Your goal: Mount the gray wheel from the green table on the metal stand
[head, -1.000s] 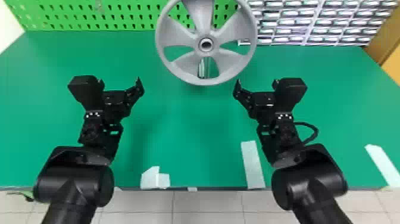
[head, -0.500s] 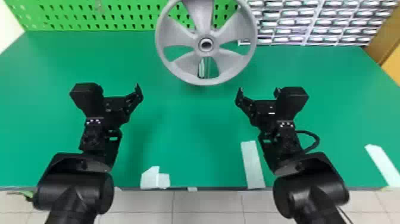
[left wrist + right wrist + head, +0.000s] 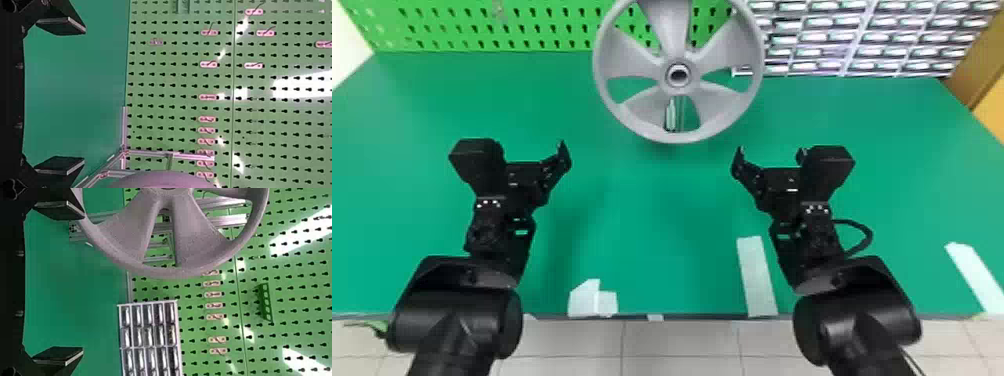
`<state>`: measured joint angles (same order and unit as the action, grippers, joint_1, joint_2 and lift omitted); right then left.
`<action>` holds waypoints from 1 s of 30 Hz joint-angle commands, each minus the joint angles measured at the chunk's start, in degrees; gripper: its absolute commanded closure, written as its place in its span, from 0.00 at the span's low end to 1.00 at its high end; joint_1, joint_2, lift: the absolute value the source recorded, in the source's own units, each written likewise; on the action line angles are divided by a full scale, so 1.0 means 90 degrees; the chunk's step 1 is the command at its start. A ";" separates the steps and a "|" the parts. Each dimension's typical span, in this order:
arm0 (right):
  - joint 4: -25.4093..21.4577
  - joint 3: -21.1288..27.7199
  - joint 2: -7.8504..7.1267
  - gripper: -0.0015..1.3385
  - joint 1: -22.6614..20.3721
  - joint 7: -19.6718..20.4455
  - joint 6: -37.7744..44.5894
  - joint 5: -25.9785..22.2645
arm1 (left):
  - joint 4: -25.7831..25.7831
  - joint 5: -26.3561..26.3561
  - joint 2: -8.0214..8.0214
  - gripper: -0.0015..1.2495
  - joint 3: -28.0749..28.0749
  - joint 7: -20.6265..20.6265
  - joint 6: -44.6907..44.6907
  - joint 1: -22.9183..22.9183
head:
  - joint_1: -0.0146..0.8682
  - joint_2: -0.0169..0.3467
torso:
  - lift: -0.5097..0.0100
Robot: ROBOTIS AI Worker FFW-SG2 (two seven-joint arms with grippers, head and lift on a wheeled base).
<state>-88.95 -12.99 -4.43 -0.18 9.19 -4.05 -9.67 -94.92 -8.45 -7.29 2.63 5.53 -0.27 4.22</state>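
My left gripper [image 3: 532, 152] is open over the table, left of and nearer than the gray wheel [image 3: 674, 30]. On the other side stands my right gripper [image 3: 771, 155], also open, apart from the wheel. The wheel is upright in front of the metal stand [image 3: 682, 115], which is mostly hidden behind it. In the left wrist view nothing lies between the fingers of the gripper [image 3: 83, 95]; the wheel's edge [image 3: 168, 182] and stand bars [image 3: 172, 154] are beyond. The right wrist view has the gripper [image 3: 83, 283] with wheel [image 3: 184, 235] and stand [image 3: 235, 219] farther off.
The green table [image 3: 652, 220] carries white tape pieces [image 3: 757, 275] near its front edge. A green pegboard [image 3: 482, 25] rises behind it. Racks of small bins [image 3: 872, 37] stand at the back right, beyond the wheel.
Both arms have drawn back a little toward the table's front edge, the right one also slightly outward. The wheel stays where it was, and both grippers remain open.
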 commanded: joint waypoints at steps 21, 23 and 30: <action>-0.0019 0.0105 0.0024 0.07 0.0010 -0.0005 0.0001 0.0000 | 0.0000 -0.0018 0.0000 0.10 0.0010 -0.0009 0.0001 -0.0040 | 1.00 0.19 | 0.79; -0.0019 0.0105 0.0024 0.07 0.0020 -0.0005 0.0001 0.0010 | 0.0000 -0.0018 0.0000 0.10 0.0010 -0.0009 0.0001 -0.0040 | 1.00 0.19 | 0.79; -0.0019 0.0125 0.0043 0.07 0.0029 -0.0005 0.0001 0.0049 | 0.0010 -0.0009 0.0000 0.10 0.0010 -0.0009 0.0011 -0.0059 | 1.00 0.19 | 0.79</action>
<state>-89.12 -11.96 -4.13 0.02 9.14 -4.04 -9.44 -94.86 -8.61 -7.29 2.73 5.46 -0.26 3.79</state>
